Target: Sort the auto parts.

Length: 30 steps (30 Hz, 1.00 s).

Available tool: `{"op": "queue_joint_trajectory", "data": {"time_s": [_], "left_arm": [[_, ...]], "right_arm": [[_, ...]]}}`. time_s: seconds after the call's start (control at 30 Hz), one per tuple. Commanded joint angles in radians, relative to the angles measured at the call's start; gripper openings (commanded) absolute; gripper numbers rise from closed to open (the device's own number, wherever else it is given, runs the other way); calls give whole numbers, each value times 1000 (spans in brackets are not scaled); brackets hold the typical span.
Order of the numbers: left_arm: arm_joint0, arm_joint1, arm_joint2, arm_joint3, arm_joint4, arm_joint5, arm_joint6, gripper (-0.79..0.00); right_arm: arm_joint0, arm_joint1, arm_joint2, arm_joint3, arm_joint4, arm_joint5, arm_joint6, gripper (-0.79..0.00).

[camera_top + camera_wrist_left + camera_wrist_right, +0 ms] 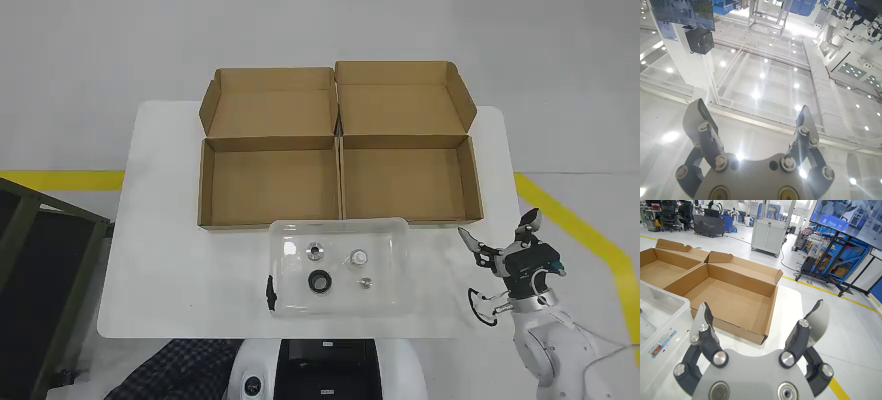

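Observation:
A clear plastic bin point(388, 232) sits at the table's front middle and holds several small auto parts. Among them are a silver round part point(316, 250), a black ring point(320, 283) and a pale capped part point(356, 258). Behind the bin two open cardboard boxes stand side by side, the left box point(270, 185) and the right box point(408, 182), both with bare floors. My right gripper point(492, 222) hangs open by the table's right front edge, right of the bin, holding nothing. In the right wrist view this gripper point(762, 304) faces the right box point(730, 298), with the bin point(668, 306) beside it. My left gripper point(752, 105) is open with nothing in it and points up at the ceiling.
The white table point(160, 200) has free room left of the boxes and bin. A dark rack point(40, 270) stands off the table's left side. Plaid cloth point(170, 375) lies below the front edge.

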Motion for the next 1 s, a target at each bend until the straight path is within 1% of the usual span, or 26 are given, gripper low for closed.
{"op": "queue_joint_trajectory", "data": {"time_s": [0.0,0.17,0.33,0.43,0.6,0.77,0.97], "left_arm": [[0,0,0,0,0,0,0,0],[0,0,0,0,0,0,0,0],[0,0,0,0,0,0,0,0],[0,0,0,0,0,0,0,0],[0,0,0,0,0,0,0,0],[0,0,0,0,0,0,0,0],[0,0,0,0,0,0,0,0]], "right_arm": [[1,0,-1,0,-1,0,3,0],[16,5,-14,-22,-42,-53,42,0],[15,10,-22,-76,-76,-113,92,0],[14,15,-28,-114,-75,-181,121,0],[30,25,-49,-186,-84,-330,179,0],[49,31,-109,-252,-115,-423,251,0],[95,36,-210,-265,-149,-509,344,0]]}}
